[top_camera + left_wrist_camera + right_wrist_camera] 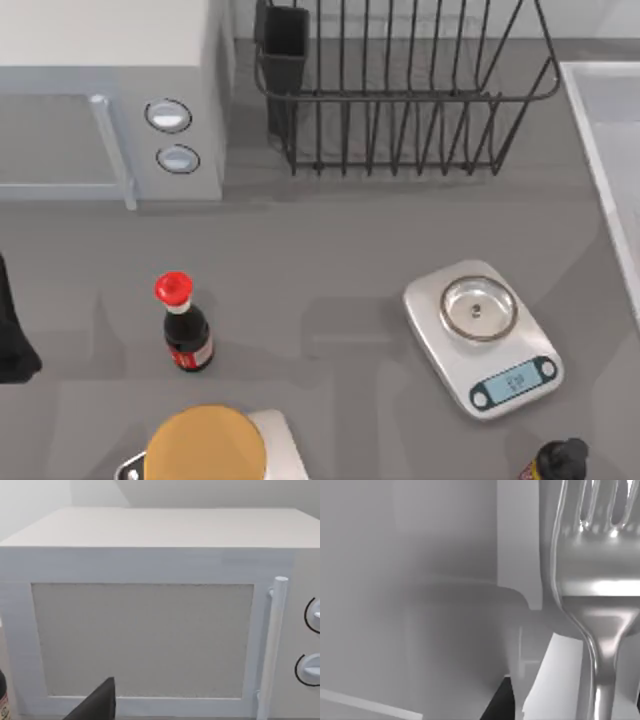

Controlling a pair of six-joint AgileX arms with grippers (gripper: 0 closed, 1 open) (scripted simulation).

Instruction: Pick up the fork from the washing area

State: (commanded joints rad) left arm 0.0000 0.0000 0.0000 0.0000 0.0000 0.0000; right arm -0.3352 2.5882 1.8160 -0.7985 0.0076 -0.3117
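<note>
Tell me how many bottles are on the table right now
2. A red-capped dark bottle stands left of centre, in front of the microwave. A second dark bottle sits at the near right edge, below the kitchen scale, partly cut off. Others may lie outside the top view.

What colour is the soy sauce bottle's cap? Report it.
Red, over a dark bottle; the top view shows it best.
</note>
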